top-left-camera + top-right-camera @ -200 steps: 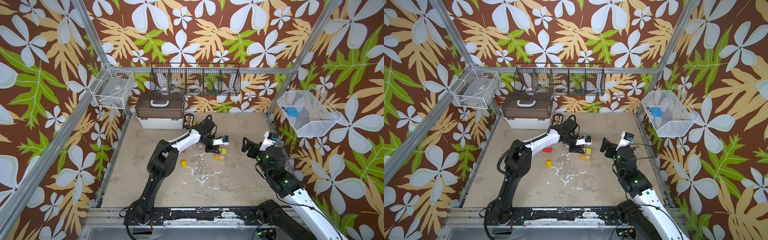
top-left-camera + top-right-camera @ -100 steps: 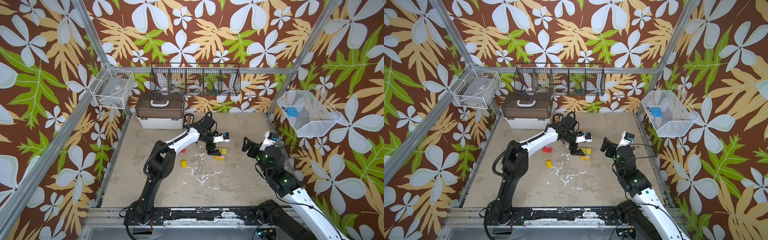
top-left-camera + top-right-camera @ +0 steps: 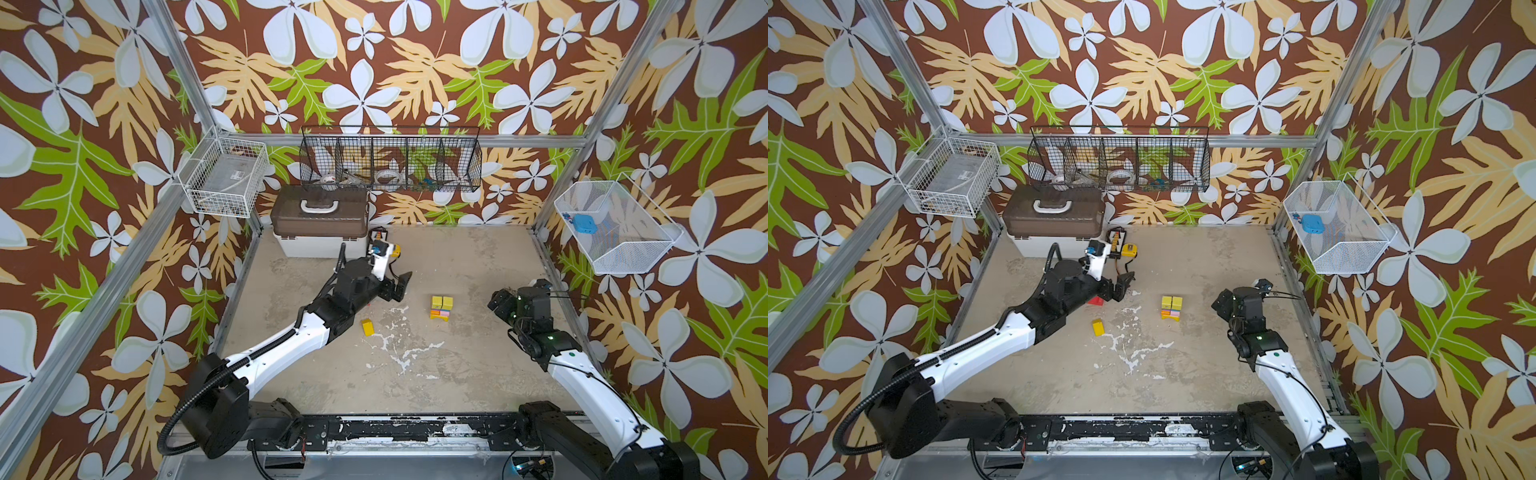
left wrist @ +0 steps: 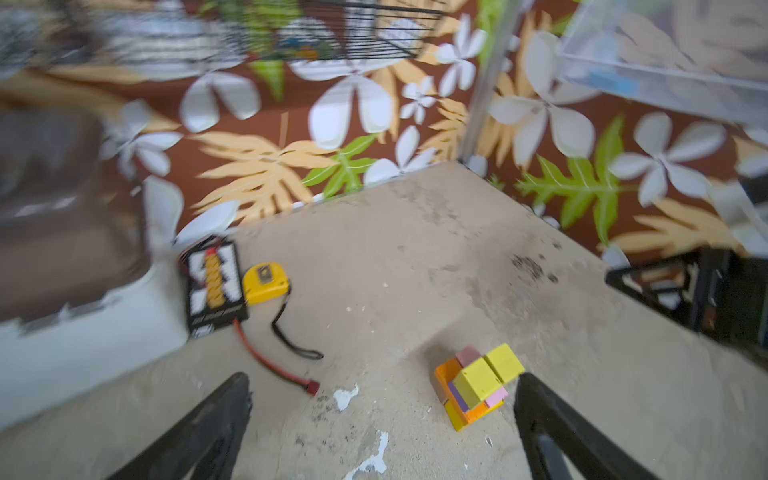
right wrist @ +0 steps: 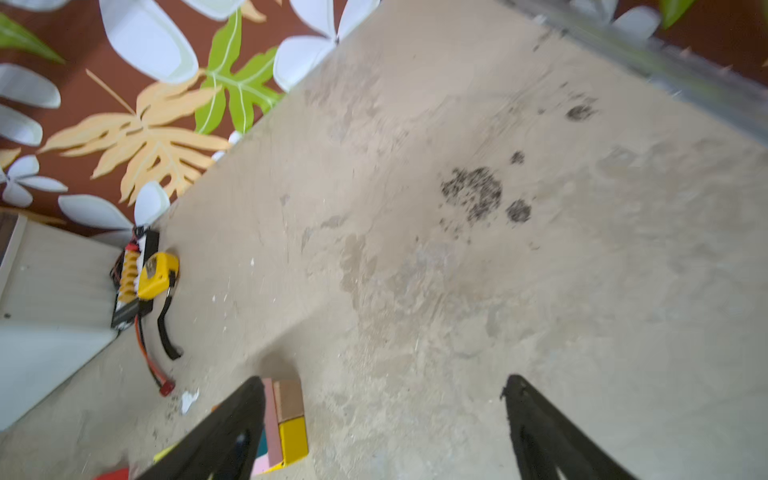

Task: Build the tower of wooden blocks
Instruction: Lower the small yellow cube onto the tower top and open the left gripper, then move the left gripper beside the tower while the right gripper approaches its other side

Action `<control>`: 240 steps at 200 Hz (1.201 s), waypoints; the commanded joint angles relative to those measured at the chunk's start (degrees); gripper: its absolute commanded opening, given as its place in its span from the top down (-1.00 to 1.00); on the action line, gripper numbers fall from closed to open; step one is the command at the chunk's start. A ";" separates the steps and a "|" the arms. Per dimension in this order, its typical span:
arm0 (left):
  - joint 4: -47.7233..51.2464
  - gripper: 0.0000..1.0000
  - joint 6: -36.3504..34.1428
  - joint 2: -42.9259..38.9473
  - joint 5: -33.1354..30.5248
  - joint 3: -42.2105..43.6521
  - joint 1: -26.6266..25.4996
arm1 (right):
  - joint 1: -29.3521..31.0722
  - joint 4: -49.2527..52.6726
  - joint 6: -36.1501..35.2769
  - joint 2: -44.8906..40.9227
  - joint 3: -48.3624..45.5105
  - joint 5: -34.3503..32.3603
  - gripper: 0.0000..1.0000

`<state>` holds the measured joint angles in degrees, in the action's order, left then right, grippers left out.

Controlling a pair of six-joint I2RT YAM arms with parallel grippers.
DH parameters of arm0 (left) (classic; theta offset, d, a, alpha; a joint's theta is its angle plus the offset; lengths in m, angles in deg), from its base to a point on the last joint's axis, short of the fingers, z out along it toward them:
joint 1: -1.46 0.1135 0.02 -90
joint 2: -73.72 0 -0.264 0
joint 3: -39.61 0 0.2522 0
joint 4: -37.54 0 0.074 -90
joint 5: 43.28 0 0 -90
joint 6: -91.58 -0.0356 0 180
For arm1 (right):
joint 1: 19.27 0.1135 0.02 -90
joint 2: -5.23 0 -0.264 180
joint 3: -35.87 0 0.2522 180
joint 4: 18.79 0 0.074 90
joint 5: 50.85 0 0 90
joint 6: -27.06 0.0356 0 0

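- A loose yellow block [image 3: 367,327] is seen lying on the table [image 3: 457,374], close by the left forearm and apart from the tower.
- The tower [image 3: 440,307] is found standing mid-table between the two grippers, touched by neither. Two yellow cubes are set side by side on top, over pink, purple and orange layers.
- The right gripper [image 3: 498,301] is held to the tower's right, its jaws spread and nothing caught between them.
- A red block [image 3: 1096,300] is partly hidden under the left arm.
- The left gripper [image 3: 401,282] is held left of the tower and slightly beyond it, released wide and empty.
- A yellow tape measure [image 3: 1131,249] is seen farther back, near the toolbox [image 3: 320,224].
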<state>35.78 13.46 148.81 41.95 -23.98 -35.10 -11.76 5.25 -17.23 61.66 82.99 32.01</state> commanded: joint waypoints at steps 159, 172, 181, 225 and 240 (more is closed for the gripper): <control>1.06 -0.64 23.47 25.72 4.76 -5.35 -4.17 | 8.90 -5.48 2.74 16.24 2.17 3.31 -0.52; 2.32 -0.64 22.80 27.02 3.35 -6.39 -4.65 | 8.85 -6.13 2.14 17.65 2.67 4.81 -0.52; 2.95 -0.64 22.70 27.77 2.92 -7.03 -4.84 | 8.89 -6.41 1.79 18.83 3.18 5.60 -0.50; 3.66 -0.64 22.40 29.69 2.93 -8.83 -5.71 | 8.91 -7.20 1.06 21.84 4.16 7.66 -0.46; 3.91 -0.64 22.26 30.11 3.27 -9.45 -5.85 | 8.81 -7.25 0.79 21.65 4.30 7.78 -0.46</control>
<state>39.12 36.19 178.47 45.66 -32.41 -40.71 -2.89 -0.83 -15.46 83.45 86.84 39.13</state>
